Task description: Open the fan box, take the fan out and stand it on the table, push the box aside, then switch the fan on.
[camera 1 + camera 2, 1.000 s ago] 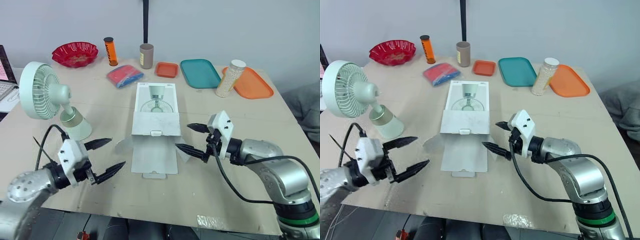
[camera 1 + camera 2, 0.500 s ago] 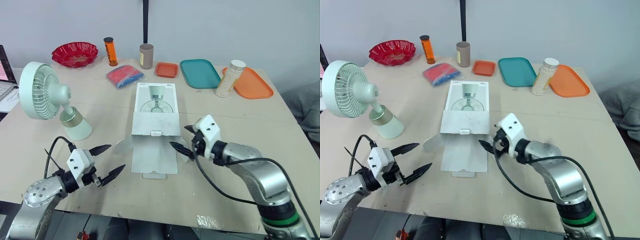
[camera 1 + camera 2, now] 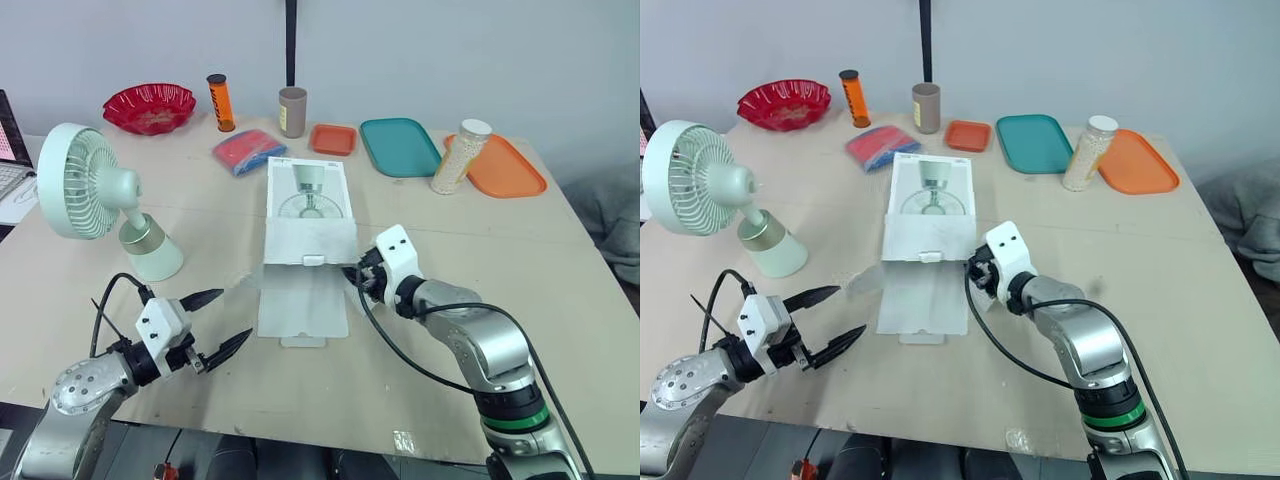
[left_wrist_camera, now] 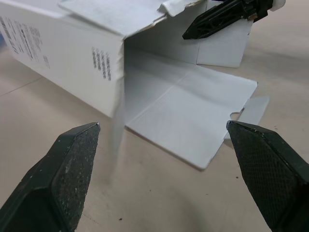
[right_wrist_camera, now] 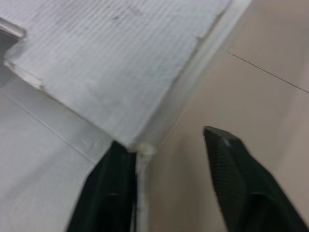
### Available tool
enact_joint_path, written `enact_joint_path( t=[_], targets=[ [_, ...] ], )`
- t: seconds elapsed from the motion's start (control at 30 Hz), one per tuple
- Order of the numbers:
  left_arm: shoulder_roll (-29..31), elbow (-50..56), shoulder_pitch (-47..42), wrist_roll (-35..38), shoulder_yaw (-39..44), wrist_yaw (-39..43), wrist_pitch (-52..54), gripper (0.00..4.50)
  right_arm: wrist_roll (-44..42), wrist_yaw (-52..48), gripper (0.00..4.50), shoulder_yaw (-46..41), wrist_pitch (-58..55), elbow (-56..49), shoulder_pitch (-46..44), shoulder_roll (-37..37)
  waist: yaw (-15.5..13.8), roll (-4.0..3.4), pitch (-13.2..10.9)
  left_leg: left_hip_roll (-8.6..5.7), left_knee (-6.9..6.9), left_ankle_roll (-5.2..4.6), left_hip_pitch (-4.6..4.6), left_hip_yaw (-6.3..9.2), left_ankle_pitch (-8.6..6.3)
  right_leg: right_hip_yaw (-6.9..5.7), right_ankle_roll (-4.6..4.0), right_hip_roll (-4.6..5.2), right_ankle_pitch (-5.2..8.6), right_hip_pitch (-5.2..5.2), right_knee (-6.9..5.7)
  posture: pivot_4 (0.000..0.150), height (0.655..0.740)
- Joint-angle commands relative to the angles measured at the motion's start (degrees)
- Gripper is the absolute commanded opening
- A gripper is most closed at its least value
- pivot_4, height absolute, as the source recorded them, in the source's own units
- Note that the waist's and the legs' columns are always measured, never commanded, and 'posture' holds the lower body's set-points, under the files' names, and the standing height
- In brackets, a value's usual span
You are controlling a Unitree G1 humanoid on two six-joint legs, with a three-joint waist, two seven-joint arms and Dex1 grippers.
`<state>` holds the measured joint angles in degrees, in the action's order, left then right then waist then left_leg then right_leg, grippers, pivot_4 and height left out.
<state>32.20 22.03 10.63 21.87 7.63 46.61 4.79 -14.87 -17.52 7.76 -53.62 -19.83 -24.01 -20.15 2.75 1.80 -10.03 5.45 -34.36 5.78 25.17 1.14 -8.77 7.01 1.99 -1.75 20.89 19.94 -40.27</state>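
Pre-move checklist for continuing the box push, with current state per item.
1. Fan out, upright on the table, well apart from the box: ok.
2. Box open, flap lying flat on the table: ok.
3. Right end effector engaged with the box: ok. It is open, with its fingers straddling the box's near right corner.
4. Left end effector clear of the flap: ok. It is open, near the table's front edge.
5. Room beyond the box: not ok. The red and blue packet lies right by its far left corner.
6. Fan running: cannot tell.
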Motion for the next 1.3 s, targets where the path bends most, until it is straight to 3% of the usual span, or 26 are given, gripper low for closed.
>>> enact_joint_path(
  t=[0.03,0.07,0.37,0.63,0.97,1.17,1.27,1.3],
  targets=[
    [-0.3,1.6,0.2,0.2,0.1,-0.3,-1.3,4.50,0.8,2.1,0.41,-2.6,-0.4,0.3,-1.2,1.0,0.0,0.00,0.0,0.00,0.00,0.00,0.00,0.00,0.00,0.00,0.00,0.00,0.00,0.00,0.00,0.150,0.7389],
    [-0.4,1.6,0.2,0.1,0.1,-0.4,-1.4,4.50,0.9,2.4,0.05,-2.7,-0.6,0.4,-1.2,1.2,0.0,0.00,0.0,0.00,-0.01,0.00,0.00,0.00,0.00,0.00,0.00,0.01,0.00,-0.01,0.00,0.150,0.7389],
    [-0.4,-0.3,-0.7,-0.6,-0.9,0.3,-2.4,4.50,1.3,4.3,0.05,-4.8,-1.6,0.0,-1.4,2.4,0.0,0.01,0.0,0.00,-0.01,0.00,-0.01,0.00,0.00,-0.01,0.00,0.01,0.00,-0.01,0.00,0.150,0.7389],
    [-0.4,-4.5,-5.5,0.2,-2.2,2.6,-2.8,4.50,-0.7,9.4,0.05,-19.6,-9.9,-9.1,3.9,3.0,-0.3,0.00,0.0,-0.09,0.04,0.00,0.07,0.02,0.00,-0.02,0.05,0.09,0.03,0.01,0.02,0.150,0.7389],
    [-1.0,-14.1,-15.0,-0.1,-4.2,6.9,-5.2,4.50,-3.4,9.0,0.05,-35.6,-22.2,-20.9,9.9,0.6,-0.1,-0.10,0.0,-0.08,0.06,-0.01,0.07,-0.01,0.01,0.02,0.05,0.06,0.03,0.05,0.00,0.150,0.7389],
    [-2.5,-18.9,-19.2,-1.0,-5.9,8.5,-7.1,4.50,-3.3,7.3,0.05,-45.1,-23.9,-19.7,15.2,-1.7,-0.2,-0.16,0.0,-0.14,0.05,-0.02,0.06,0.01,0.01,0.01,0.07,0.09,0.04,0.01,0.01,0.150,0.7389],
    [-3.2,-19.5,-20.1,-1.3,-6.7,8.6,-7.5,4.50,-2.8,7.1,0.05,-45.9,-22.3,-16.1,15.2,-2.4,0.0,-0.19,0.1,-0.16,0.04,-0.02,0.06,0.01,0.02,0.01,0.07,0.09,0.04,0.00,0.00,0.150,0.7389],
    [-3.3,-19.3,-20.0,-1.3,-6.8,8.6,-7.5,4.50,-2.8,7.1,0.30,-46.0,-21.9,-15.3,15.0,-2.7,0.0,-0.20,0.1,-0.16,0.04,-0.03,0.04,0.00,0.02,0.03,0.07,0.09,0.04,0.00,0.01,0.150,0.7389]
  ],
)
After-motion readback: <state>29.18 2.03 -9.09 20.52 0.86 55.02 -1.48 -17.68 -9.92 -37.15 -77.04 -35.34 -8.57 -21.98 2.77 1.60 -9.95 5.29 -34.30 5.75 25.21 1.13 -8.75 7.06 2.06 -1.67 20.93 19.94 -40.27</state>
